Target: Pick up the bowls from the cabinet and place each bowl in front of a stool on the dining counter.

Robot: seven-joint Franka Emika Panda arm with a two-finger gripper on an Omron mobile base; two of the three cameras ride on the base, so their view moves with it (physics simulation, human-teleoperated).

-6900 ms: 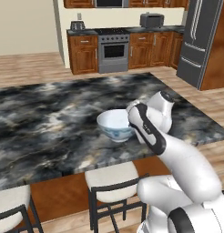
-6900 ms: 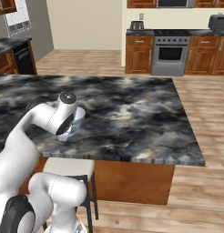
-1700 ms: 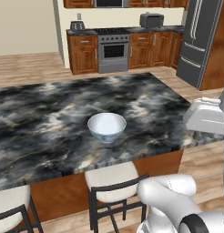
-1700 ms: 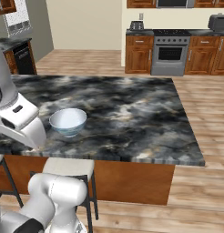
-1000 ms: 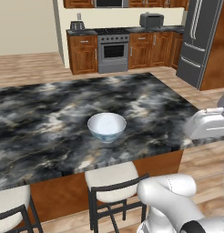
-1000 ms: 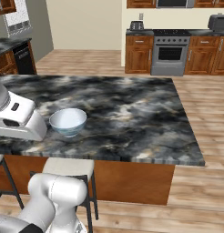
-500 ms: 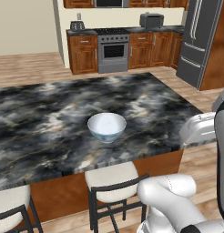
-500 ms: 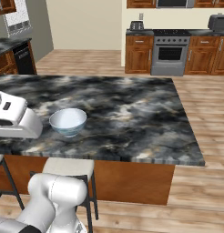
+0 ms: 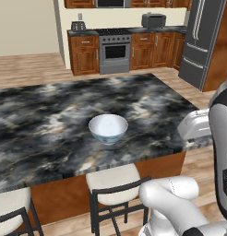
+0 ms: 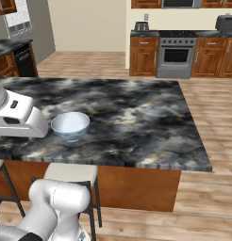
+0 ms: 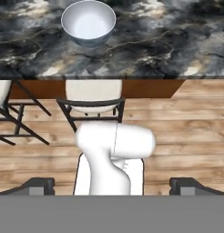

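You can see just the two small dark tips of the gripper [image 11: 112,185] at the bottom of the hand view. They stand far apart, so the gripper is wide open, and nothing is between them. Most of the hand is cut off. In the two base views you see only a white block of the arm at the side edge of each picture, so you cannot tell there how the fingers stand.

The round white bowl with the blue-teal pattern [image 9: 108,128] sits upright on the big black-and-grey marbled dining counter [image 9: 50,120]. It is well apart from the gripper, far up ahead of the tips in the hand view, and nothing touches it. The pattern is hard to make out; you only see a bit of blue low on its outside. The inside of the bowl [image 11: 89,22] looks plain white and has nothing in it.

The bowl stands near the counter's front edge, right behind a stool with a cream-white seat and a thin black frame [image 9: 116,185]. In the hand view this stool [image 11: 93,98] is between the bowl and the gripper. A second stool of the same kind [image 9: 11,209] is cut off by the picture edge, so you see only part of its seat and frame.
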